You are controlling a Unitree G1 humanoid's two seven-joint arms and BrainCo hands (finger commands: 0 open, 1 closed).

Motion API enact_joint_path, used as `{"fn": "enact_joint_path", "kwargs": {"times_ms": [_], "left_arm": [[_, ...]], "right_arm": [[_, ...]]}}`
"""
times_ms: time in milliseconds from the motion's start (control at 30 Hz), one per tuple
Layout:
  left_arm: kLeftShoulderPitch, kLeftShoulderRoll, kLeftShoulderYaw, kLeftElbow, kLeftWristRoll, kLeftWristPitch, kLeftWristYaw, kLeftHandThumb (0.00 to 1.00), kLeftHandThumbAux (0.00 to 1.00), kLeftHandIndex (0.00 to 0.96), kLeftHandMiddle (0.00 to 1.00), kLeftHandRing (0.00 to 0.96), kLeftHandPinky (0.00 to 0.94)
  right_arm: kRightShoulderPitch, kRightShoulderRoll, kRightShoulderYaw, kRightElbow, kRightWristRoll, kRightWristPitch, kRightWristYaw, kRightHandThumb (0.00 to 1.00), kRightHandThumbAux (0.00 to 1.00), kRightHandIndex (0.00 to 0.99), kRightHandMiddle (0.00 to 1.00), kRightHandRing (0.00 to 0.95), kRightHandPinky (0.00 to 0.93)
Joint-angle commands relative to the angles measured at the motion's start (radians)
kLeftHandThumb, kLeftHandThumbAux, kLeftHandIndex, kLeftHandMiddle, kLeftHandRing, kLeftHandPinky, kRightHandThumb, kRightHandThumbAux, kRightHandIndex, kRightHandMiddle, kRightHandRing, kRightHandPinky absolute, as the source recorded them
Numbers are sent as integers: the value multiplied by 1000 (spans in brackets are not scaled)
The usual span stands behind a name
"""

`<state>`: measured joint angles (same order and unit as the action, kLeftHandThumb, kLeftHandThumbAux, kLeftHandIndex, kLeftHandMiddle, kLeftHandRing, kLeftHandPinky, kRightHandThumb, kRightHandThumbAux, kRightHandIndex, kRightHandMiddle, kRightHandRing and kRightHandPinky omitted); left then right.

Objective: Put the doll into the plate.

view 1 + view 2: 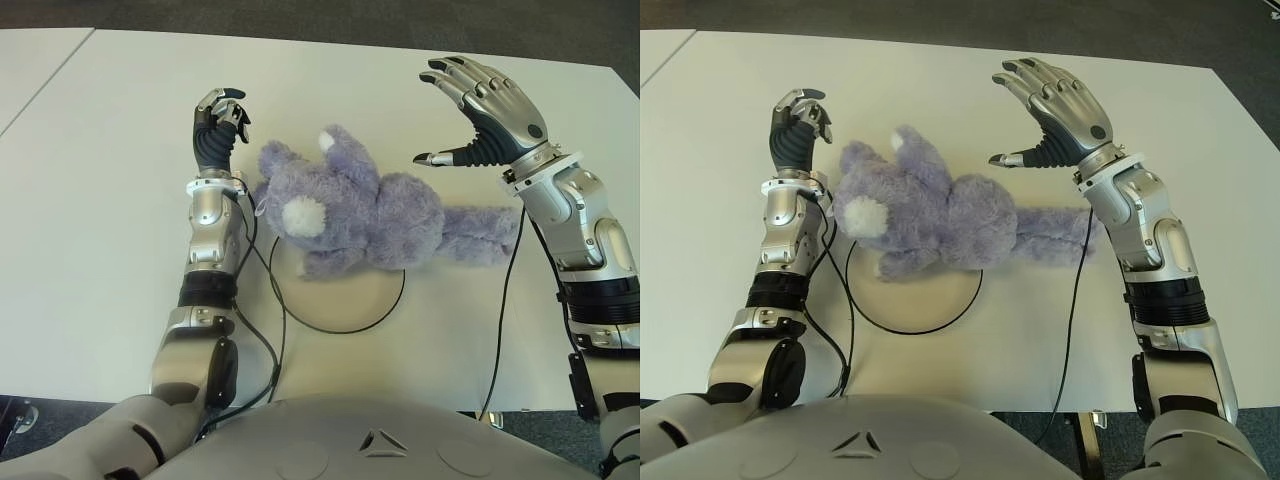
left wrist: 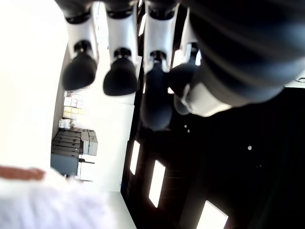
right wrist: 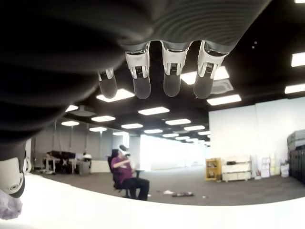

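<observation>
The doll lies across the middle of the left eye view, its pale-muzzled head towards the left and its legs stretching right over the white table; its upper body covers the far part of the plate, a pale disc ringed by a thin dark rim at centre-bottom, while head and legs hang out past that rim on both sides. The left hand, upper left of the frame, stands just beside the head with its fingers curled and nothing in them; the right hand, upper right, hovers above and apart from the doll, fingers spread and released, grasping nothing. The risk, as I judge it, is that the toy ends only half on the plate; it is longer than the disc is wide, so any nudge on one end may drag the body off the rim, and a soft pile gives fingers little to push against; a pinch could catch loose fur alone and let it slip. The doll itself is a lavender plush bear, shaggy, limp, sprawled on its side.
</observation>
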<state>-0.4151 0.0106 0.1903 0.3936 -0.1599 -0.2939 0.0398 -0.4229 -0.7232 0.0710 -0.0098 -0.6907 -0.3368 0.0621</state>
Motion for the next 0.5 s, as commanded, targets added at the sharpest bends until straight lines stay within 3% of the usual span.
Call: {"fn": "enact_joint_path", "kwargs": {"times_ms": [33, 500], "left_arm": [[-2, -1, 4, 14, -5, 7, -4, 719, 698, 446, 799, 791, 762], [-2, -2, 5, 18, -13, 0, -9, 719, 698, 446, 799, 790, 760]], "right_arm": [[-13, 26, 0, 21, 8, 11, -17, 95, 503, 0, 0, 0, 0], [-11, 103, -34, 12, 91, 121, 10, 103, 547, 0, 0, 0, 29]]}}
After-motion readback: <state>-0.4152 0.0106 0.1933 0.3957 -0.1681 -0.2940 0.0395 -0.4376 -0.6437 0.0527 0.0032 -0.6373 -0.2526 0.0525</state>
